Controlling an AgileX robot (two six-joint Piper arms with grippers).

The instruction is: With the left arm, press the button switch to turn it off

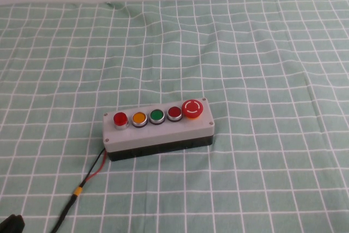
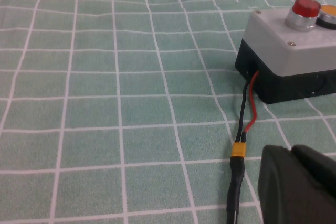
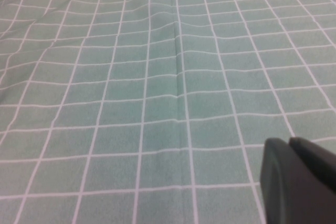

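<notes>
The button switch (image 1: pixel 120 118) is the small bright-red round button with a silver ring at the left end of the grey five-button box (image 1: pixel 158 135), near the table's middle. It also shows in the left wrist view (image 2: pixel 306 6), raised on the box's corner. My left gripper (image 2: pixel 291 150) is shut and empty. It sits low, short of the box's left end and apart from it. Only its black tip shows in the high view's bottom left corner (image 1: pixel 11 225). My right gripper (image 3: pixel 289 141) is shut and empty over bare cloth, out of the high view.
On the box, an orange (image 1: pixel 139 117), a green (image 1: pixel 157 115), a darker red (image 1: pixel 174 113) and a large red mushroom button (image 1: pixel 192 108) follow in a row. Red and black wires with a yellow connector (image 2: pixel 239 150) trail from the box's left end toward my left gripper. Green checked cloth (image 1: pixel 262 53) covers the table.
</notes>
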